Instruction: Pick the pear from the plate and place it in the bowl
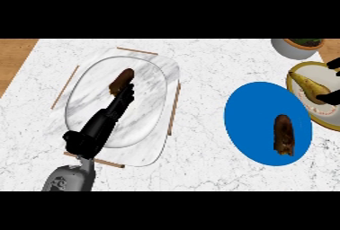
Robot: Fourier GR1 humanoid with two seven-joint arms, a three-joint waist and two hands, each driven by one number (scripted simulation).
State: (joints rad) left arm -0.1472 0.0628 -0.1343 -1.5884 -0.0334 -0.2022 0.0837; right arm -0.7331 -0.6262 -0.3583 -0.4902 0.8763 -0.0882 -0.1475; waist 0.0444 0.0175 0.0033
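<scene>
1. Counter [219, 170]: white marble, carrying everything below.
2. Bowl [149, 105]: a wide, pale oval dish. The left hand's fingers [125, 94] lie inside it.
3. Blue plate [259, 103]: well to the right of those fingers, bearing a brown lump [284, 134].
4. Rimmed plate [317, 112]: at the far right edge, beyond the blue plate.
5. Left hand [109, 112]: forearm rises from the lower edge. Fingers are straight and hold nothing, their tips touching a brown piece [121, 78] in the bowl.
6. Pear [310, 84]: on the rimmed plate, far right of those fingers, long axis diagonal with the narrow end up-left.
7. Right hand [330, 96]: mostly out of view and much the nearer, touching the pear's broad end. Whether it grips cannot be told.
</scene>
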